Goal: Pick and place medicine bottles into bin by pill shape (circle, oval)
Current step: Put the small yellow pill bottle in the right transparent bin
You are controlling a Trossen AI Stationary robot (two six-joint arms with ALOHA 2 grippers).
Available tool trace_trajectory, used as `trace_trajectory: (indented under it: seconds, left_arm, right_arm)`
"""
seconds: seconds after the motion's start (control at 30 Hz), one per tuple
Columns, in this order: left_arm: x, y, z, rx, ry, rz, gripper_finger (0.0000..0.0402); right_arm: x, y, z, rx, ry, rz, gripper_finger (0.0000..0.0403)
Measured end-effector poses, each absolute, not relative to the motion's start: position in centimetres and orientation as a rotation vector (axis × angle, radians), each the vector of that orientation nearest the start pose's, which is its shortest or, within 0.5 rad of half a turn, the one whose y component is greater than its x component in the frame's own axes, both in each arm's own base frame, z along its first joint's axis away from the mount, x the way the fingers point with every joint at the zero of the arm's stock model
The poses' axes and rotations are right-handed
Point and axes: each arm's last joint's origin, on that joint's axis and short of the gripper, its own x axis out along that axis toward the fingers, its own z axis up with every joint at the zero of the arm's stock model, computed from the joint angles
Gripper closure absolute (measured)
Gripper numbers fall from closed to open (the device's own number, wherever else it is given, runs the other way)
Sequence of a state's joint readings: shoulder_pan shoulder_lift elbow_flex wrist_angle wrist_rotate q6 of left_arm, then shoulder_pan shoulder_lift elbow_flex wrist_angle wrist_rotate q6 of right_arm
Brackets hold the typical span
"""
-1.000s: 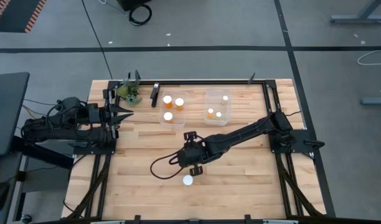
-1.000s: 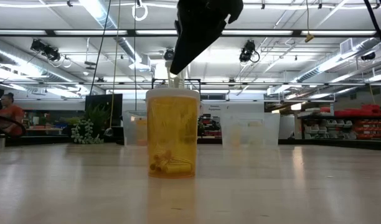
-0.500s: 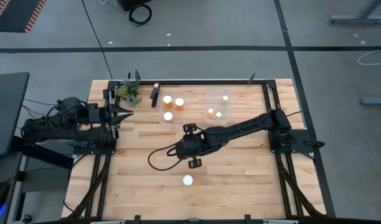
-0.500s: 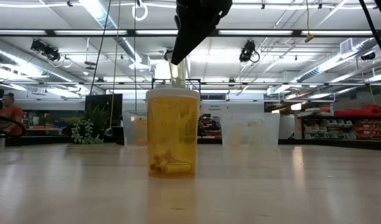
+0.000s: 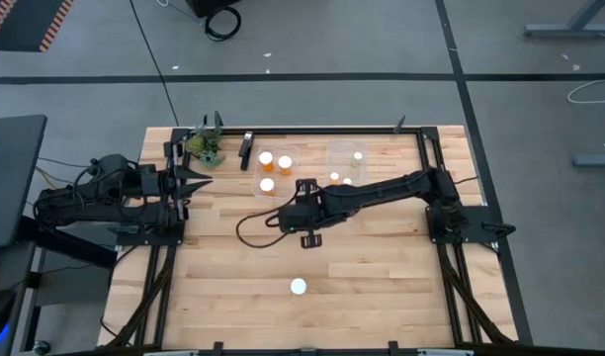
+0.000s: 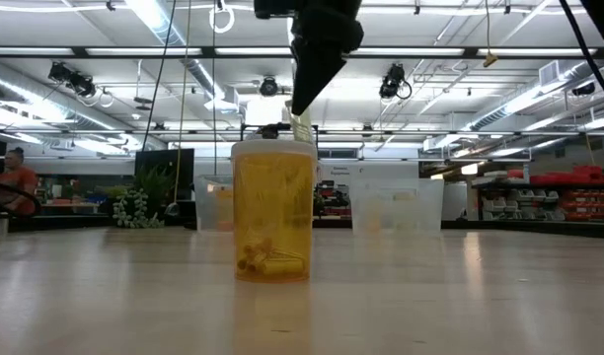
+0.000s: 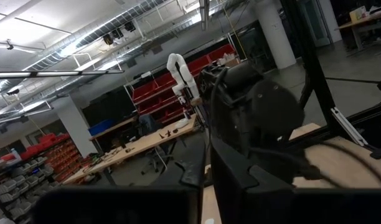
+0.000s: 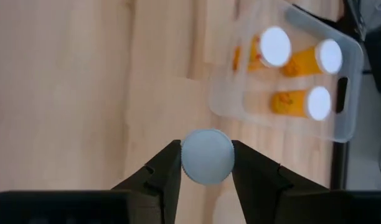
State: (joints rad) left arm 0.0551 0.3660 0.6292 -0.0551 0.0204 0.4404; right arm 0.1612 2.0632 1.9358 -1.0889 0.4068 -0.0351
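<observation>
1. Two bins sit at the far side of the worktop (image 5: pixel 233 247): the left bin (image 5: pixel 273 196) holds three orange bottles (image 8: pixel 315 102), and the right bin (image 5: pixel 347 150) holds small pale ones.
2. Over the last second the right gripper (image 5: pixel 304 213) has travelled from just beside the lone bottle (image 5: pixel 299 287) at the near edge to a spot close to the left bin, carrying a bottle as it went.
3. In the right wrist view the jaws are closed against both sides of a white-capped bottle (image 8: pixel 206 156), with little gap to spare; the cap faces the camera, so the carried bottle's long axis runs upright, cap on top.
4. Judged from this, the pick is done and the carry is nearly over; the release over a bin remains. Which bin suits it cannot be read, since the pills in the held bottle are hidden by its cap.
5. In the low view the lone bottle stands upright on the worktop, long axis vertical, with pills lying at its bottom; it is untouched and well apart from the gripper.
6. At the left edge the left gripper (image 5: pixel 196 181) waits, holding nothing, jaws apparently closed.
</observation>
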Motion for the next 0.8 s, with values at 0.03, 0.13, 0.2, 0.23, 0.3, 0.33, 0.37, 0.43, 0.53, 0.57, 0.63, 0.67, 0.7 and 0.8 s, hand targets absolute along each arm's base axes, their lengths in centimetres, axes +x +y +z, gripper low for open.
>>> trace_trajectory:
  seconds: [0.03, 0.13, 0.2, 0.23, 0.3, 0.33, 0.37, 0.43, 0.53, 0.57, 0.63, 0.67, 0.7, 0.8]
  left_arm:
    - [8.9, 0.4, 34.0, 0.447, -0.197, 0.080, 0.0371]
    - [8.9, 0.4, 34.0, 0.447, -0.196, 0.080, 0.0373]
    - [8.9, 0.4, 34.0, 0.447, -0.196, 0.079, 0.0373]
    - [8.9, 0.4, 34.0, 0.447, -0.196, 0.079, 0.0372]
    - [8.9, 0.4, 34.0, 0.447, -0.196, 0.080, 0.0369]
    - [8.9, 0.4, 33.9, 0.447, -0.195, 0.080, 0.0367]
    - [8.9, 0.4, 33.9, 0.447, -0.196, 0.079, 0.0365]
    - [8.9, 0.4, 33.9, 0.447, -0.195, 0.079, 0.0362]
    - [8.9, 0.4, 33.9, 0.447, -0.195, 0.079, 0.0361]
    - [8.9, 0.4, 33.9, 0.447, -0.195, 0.079, 0.0362]
    - [8.9, 0.4, 33.9, 0.447, -0.195, 0.079, 0.0365]
    - [8.9, 0.4, 33.9, 0.447, -0.195, 0.079, 0.0366]
    - [8.9, 0.4, 33.9, 0.447, -0.194, 0.079, 0.0368]
    - [8.9, 0.4, 33.9, 0.447, -0.194, 0.079, 0.0369]
  right_arm:
    - [42.4, 5.4, 27.6, -0.373, 1.183, -0.205, 0.0264]
    - [42.4, 4.2, 27.5, -0.369, 1.204, -0.232, 0.0264]
    - [42.4, 3.4, 27.5, -0.362, 1.215, -0.245, 0.0264]
    - [42.4, 3.0, 27.5, -0.358, 1.219, -0.252, 0.0264]
    - [42.4, 2.2, 27.5, -0.350, 1.230, -0.270, 0.0264]
    - [42.4, 1.8, 27.5, -0.349, 1.236, -0.282, 0.0264]
    - [42.3, 1.3, 27.5, -0.350, 1.243, -0.298, 0.0264]
    - [42.2, 0.4, 27.5, -0.352, 1.259, -0.330, 0.0264]
    - [42.0, -0.9, 27.4, -0.341, 1.282, -0.371, 0.0264]
    - [41.9, -1.4, 27.5, -0.332, 1.290, -0.385, 0.0264]
    - [41.6, -2.2, 27.6, -0.312, 1.309, -0.409, 0.0264]
    - [41.4, -2.6, 27.7, -0.300, 1.311, -0.424, 0.0264]
    - [41.1, -3.1, 28.1, -0.289, 1.318, -0.438, 0.0264]
    - [40.2, -4.3, 29.1, -0.247, 1.315, -0.488, 0.0264]
